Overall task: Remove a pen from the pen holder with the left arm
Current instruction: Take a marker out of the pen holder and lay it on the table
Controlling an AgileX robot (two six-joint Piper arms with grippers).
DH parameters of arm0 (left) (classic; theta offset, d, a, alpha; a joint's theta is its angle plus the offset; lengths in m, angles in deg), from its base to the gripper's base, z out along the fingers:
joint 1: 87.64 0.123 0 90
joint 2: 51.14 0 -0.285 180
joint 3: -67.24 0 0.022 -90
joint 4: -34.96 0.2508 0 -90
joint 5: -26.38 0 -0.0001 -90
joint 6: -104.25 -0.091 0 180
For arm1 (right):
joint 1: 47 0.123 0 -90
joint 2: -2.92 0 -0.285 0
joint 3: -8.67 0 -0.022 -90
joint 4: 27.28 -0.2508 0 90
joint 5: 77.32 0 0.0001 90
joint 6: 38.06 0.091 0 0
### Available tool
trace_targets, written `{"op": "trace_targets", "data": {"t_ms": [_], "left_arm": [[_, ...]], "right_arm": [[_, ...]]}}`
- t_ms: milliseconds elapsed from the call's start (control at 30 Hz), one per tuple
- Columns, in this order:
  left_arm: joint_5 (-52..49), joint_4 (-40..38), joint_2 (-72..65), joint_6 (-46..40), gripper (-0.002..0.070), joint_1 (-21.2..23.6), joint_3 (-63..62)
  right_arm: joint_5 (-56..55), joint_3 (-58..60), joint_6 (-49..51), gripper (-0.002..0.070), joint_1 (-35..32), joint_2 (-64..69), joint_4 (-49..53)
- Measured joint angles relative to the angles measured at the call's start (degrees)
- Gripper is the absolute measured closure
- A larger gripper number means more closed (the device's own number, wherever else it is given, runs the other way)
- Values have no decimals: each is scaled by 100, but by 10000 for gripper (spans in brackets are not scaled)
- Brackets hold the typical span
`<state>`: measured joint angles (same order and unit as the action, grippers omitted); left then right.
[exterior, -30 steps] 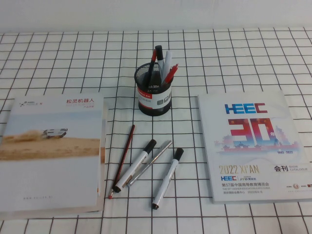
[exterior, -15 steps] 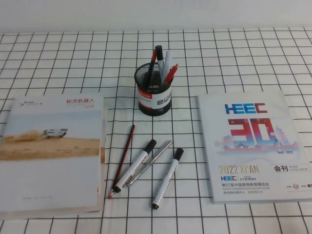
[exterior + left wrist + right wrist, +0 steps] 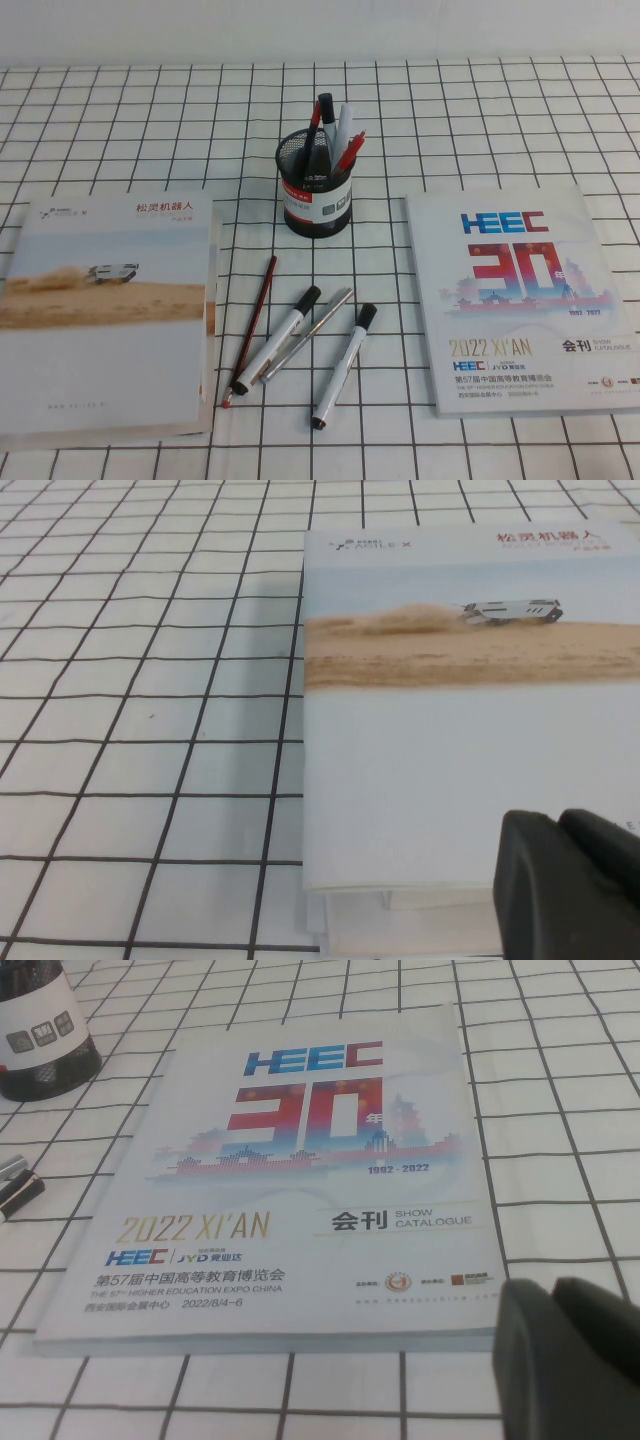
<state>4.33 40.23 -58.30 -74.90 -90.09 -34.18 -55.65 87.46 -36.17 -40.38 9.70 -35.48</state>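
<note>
The black mesh pen holder [image 3: 316, 200], pens [image 3: 328, 125] upright in it, stands on the table [image 3: 500, 110] well apart from the left tool [image 3: 560, 822], clenched empty over the desert-cover booklet's [image 3: 450, 740] near edge, while the right tool [image 3: 553, 1290], likewise clenched, hovers over the HEEC catalogue's [image 3: 300, 1160] near corner.

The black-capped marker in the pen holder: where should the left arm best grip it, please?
Grip its black cap, which stands clear above the pen holder, coming from above: it stands nearly upright among other pens. The left gripper, shut, hangs by the robot brochure; the right gripper by the HEEC catalogue.
</note>
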Motion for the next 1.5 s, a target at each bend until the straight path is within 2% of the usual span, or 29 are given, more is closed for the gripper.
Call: {"op": "trace_targets", "data": {"t_ms": [533, 667, 867, 967, 1300, 1500], "left_arm": [[133, 56, 0, 12, 675, 0, 0], [455, -572, 0, 65, 675, 0, 0], [1152, -2176, 0, 277, 675, 0, 0], [1447, -2690, 0, 318, 675, 0, 0], [1377, -2951, -52, 192, 675, 0, -27], [1037, -2951, -1309, -85, 675, 0, -796]], "right_arm": [[0, 0, 0, 691, 0, 0, 0], [0, 0, 0, 691, 0, 0, 0], [0, 0, 0, 691, 0, 0, 0], [0, 0, 0, 691, 0, 0, 0], [0, 0, 0, 691, 0, 0, 0], [0, 0, 0, 691, 0, 0, 0]]}}
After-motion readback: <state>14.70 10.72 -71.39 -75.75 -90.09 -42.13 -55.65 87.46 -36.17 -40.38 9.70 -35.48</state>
